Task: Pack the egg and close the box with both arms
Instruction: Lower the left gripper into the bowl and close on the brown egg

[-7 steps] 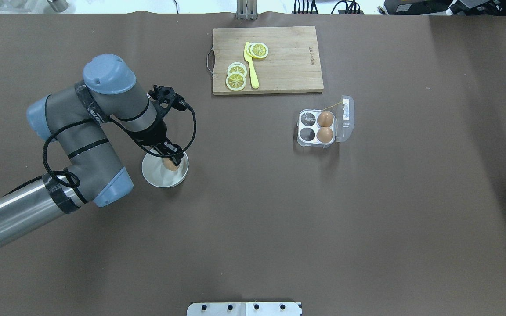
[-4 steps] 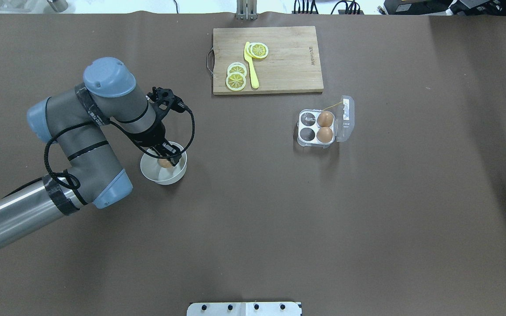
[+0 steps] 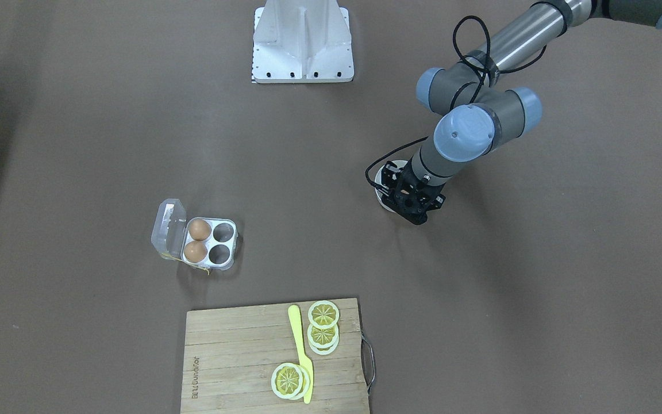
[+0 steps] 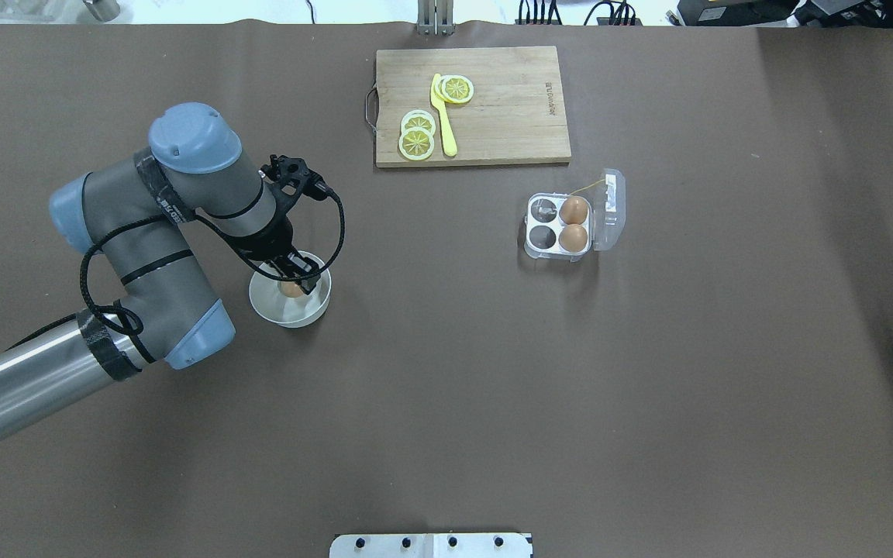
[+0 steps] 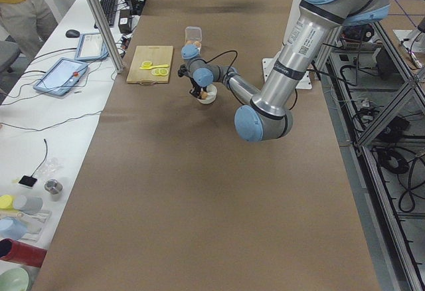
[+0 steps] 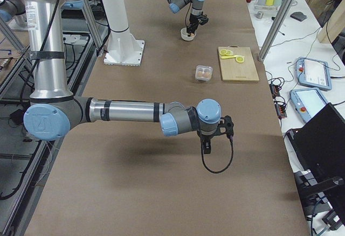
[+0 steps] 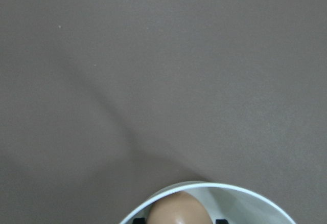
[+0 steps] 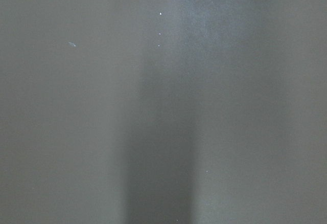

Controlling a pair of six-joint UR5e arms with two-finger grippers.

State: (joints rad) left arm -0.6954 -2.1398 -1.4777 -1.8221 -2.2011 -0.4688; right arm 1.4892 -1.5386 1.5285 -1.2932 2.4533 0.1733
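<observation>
Straddling the egg (image 4: 290, 288) in the bowl (image 4: 276, 310), the left fingers (image 4: 305, 279) were set to lift it; whether they gripped yet, I could not tell, nor how the right fingers (image 6: 205, 148) stood. The open box (image 4: 541, 235) lay well apart, two cups free.

Overhead and front-facing cameras look steeply down from opposite long sides, sharing the clear plastic four-cup egg box (image 4: 558, 224) and pale wooden cutting board (image 4: 516, 116) — side cameras look lengthwise; wrist cameras sit close.

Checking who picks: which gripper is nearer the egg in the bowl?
Left. The left gripper is in the bowl, straddling the egg; the right gripper hangs far off over the table.
</observation>
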